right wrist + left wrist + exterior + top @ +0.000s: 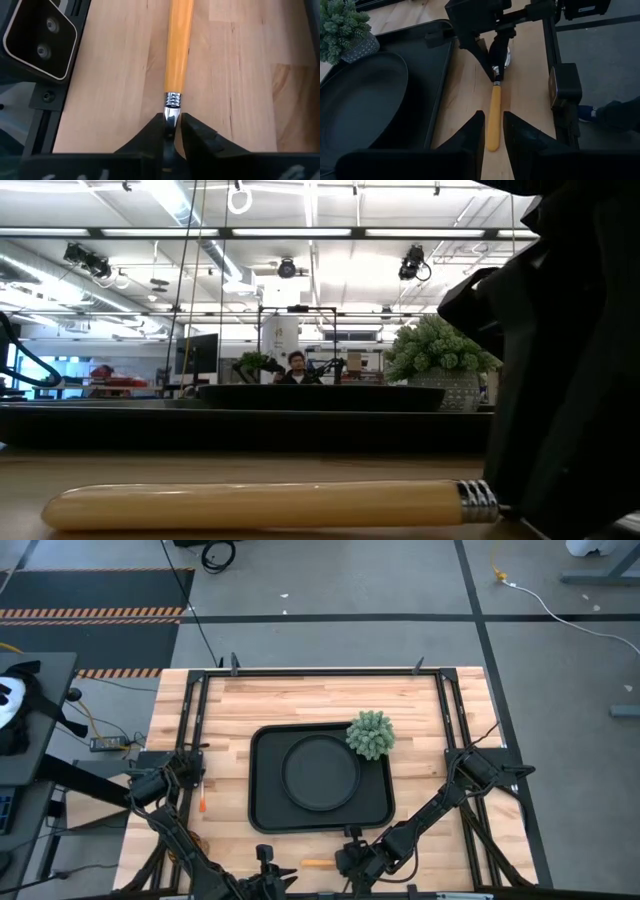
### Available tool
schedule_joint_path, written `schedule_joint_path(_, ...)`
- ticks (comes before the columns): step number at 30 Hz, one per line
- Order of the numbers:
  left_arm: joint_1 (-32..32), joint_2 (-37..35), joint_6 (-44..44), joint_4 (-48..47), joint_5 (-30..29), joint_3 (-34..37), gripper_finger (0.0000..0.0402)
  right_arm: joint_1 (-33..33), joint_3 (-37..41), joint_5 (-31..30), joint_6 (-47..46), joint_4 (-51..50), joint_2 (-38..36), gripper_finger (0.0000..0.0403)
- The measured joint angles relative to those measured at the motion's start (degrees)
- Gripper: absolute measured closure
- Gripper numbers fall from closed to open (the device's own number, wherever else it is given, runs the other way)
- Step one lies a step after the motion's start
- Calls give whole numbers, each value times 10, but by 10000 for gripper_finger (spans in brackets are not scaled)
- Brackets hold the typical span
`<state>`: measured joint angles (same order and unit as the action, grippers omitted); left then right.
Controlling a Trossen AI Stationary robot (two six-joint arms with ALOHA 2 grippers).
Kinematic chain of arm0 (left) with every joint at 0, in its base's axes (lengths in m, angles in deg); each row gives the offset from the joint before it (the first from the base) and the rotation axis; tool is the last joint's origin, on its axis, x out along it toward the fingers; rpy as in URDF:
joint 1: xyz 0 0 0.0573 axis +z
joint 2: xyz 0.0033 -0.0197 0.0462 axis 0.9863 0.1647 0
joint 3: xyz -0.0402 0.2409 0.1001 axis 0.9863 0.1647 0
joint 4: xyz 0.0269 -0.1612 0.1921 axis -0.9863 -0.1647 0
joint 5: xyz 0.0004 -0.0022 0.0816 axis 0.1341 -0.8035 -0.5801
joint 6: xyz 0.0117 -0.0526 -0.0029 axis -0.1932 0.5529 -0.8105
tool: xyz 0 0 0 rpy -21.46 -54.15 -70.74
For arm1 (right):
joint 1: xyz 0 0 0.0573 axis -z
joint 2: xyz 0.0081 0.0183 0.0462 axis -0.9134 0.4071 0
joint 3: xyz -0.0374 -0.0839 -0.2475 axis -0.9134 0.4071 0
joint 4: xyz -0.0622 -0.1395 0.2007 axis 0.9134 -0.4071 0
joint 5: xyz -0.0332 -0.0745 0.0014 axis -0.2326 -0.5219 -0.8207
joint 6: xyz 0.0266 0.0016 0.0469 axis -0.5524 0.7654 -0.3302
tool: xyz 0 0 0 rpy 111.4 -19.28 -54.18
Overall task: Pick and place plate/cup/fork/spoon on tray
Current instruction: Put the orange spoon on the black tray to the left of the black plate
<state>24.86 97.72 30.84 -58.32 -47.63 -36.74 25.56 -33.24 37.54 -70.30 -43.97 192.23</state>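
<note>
The spoon (318, 863) lies on the wood near the table's near edge, its yellow-orange handle (260, 505) flat on the table. My right gripper (171, 125) is shut on it. My left gripper (493, 125) waits just left of the handle's free end, its fingers a narrow gap apart and touching nothing. The round black plate (320, 772) lies in the black tray (265, 800). The red-orange fork (203, 802) lies on the table left of the tray. The cup is left of the tray, half hidden by my left arm. My right gripper pinches the spoon's metal neck (171, 114) between its two fingers, just past the ribbed collar at the handle's end. The fingers (495, 60) come down from above, one on each side of the neck. The handle lies on the table; the silver bowl (507, 57) shows beside the fingers.
A small green plant in a grey pot (370, 733) stands on the tray's far right corner. Black frame rails (190, 720) run along the table's left and right sides. A person (296, 365) sits in the room far behind the table.
</note>
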Motion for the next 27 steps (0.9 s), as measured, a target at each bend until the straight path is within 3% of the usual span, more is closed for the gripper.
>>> schedule_joint_path(12, 0, 0, 1, 0, 0, 0, 326, 0, 0, 38, -6, -11, -8, 354)
schedule_joint_path(20, 0, 0, 1, 0, -6, 0, 326, -1, 0, 40, 39, -179, -124, 354)
schedule_joint_path(27, 11, 0, 3, 0, -15, 0, 326, 10, 0, 20, 198, -347, -206, 354)
